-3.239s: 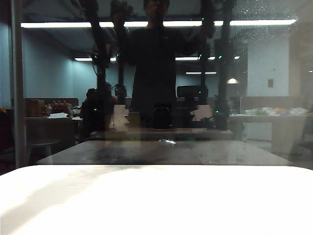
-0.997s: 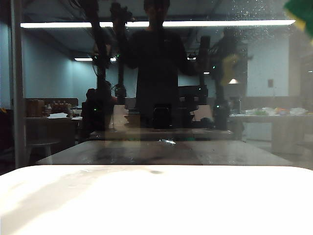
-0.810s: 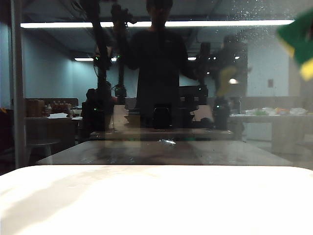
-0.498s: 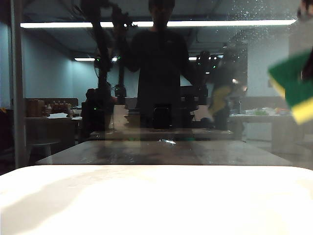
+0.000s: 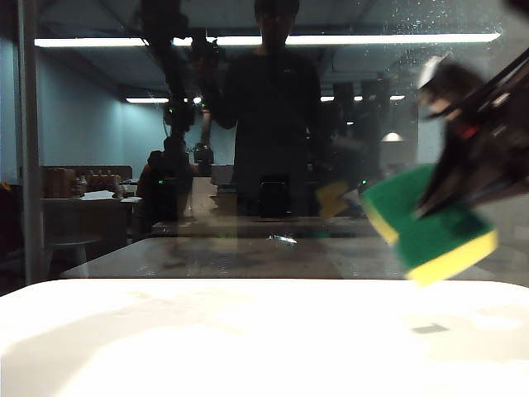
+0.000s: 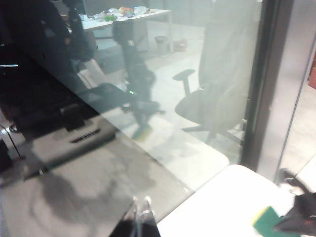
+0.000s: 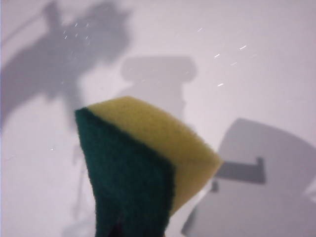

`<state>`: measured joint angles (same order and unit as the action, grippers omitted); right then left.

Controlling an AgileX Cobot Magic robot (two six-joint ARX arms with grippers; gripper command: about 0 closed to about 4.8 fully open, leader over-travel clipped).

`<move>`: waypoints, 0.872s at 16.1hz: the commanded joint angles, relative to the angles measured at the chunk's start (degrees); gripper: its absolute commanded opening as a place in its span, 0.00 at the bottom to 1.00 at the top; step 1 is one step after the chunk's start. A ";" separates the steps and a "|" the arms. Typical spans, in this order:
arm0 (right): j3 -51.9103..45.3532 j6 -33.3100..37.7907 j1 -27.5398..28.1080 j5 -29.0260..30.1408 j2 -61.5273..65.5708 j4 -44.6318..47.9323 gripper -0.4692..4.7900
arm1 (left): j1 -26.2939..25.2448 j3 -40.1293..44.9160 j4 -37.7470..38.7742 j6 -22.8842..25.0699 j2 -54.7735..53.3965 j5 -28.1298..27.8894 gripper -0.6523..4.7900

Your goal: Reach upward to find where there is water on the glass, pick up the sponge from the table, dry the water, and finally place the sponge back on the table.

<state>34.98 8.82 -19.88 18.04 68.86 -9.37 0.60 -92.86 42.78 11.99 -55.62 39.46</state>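
My right gripper (image 5: 442, 194) is shut on the sponge (image 5: 428, 230), a yellow foam block with a dark green layer. It hangs tilted just above the right side of the white table (image 5: 207, 339). In the right wrist view the sponge (image 7: 143, 163) fills the middle and hides the fingers, with the table (image 7: 256, 59) below. Behind the table stands the dark glass (image 5: 99, 165). Fine whitish water specks (image 5: 430, 21) show on its upper right. My left gripper (image 6: 139, 203) is shut on nothing, held up well back from the glass (image 6: 98, 163). It also sees the sponge (image 6: 266, 221) over the table (image 6: 217, 212).
A grey vertical frame strip (image 5: 29, 141) runs down the left of the pane. The glass mirrors a dark standing figure (image 5: 273, 107), both arms and long ceiling light strips (image 5: 331, 39). A dark post (image 6: 264, 84) stands beyond the table's corner.
My right gripper has come down with the sponge from the upper right corner of the glass to just above the table. The left arm's mirrored image has shifted downward.
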 commanded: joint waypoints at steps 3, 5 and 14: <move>0.13 3.65 -5.03 0.11 11.21 8.90 0.08 | 0.04 8.74 -0.37 1.38 9.88 -4.98 0.11; 0.15 4.92 -5.64 0.35 15.06 10.25 0.08 | 0.04 12.44 -0.33 1.40 14.40 -4.98 0.11; 0.26 6.75 -5.66 2.64 18.93 10.71 0.43 | 0.04 22.53 2.23 1.33 26.12 -9.25 0.11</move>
<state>35.09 15.18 -25.50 20.27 87.92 0.97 0.60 -70.94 44.93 13.30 -29.78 31.29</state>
